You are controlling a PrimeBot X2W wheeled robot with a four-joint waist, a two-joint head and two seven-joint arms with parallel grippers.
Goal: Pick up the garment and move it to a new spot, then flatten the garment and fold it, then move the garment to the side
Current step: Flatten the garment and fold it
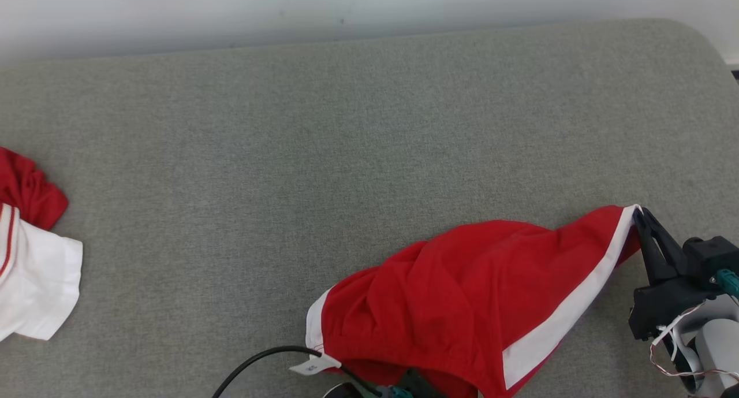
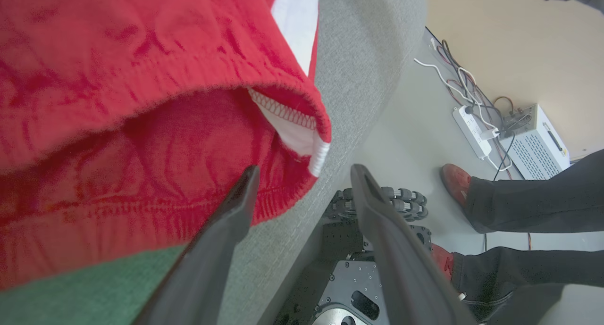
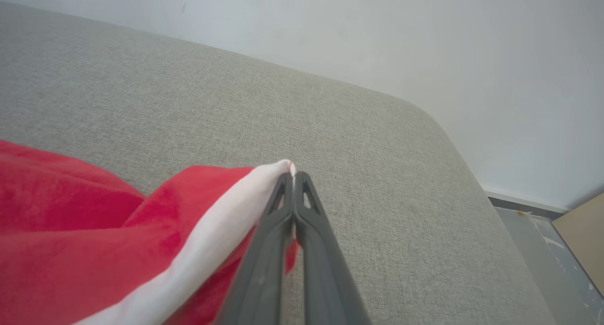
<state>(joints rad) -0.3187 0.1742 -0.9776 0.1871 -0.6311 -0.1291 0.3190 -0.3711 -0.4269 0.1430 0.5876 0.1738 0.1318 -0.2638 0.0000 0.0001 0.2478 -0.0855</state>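
The garment (image 1: 462, 282) is red cloth with a white side stripe, lying rumpled at the near right of the grey fabric table (image 1: 346, 126). My right gripper (image 1: 638, 213) is shut on its far right corner, pinching the white stripe's tip (image 3: 283, 167) between closed fingers (image 3: 295, 175). My left gripper (image 2: 306, 169) is at the table's near edge, jaws wide apart. The garment's red hem (image 2: 118, 79) hangs over and just beyond its left fingertip (image 2: 250, 174). In the head view the picture's bottom edge cuts off most of that gripper.
Another red and white garment (image 1: 29, 259) lies at the table's left edge. A black cable (image 1: 260, 357) loops at the near edge. Beside the table stand a person's legs and red shoes (image 2: 519, 197), a power strip with cables (image 2: 472, 127) and my wheeled base (image 2: 377, 202).
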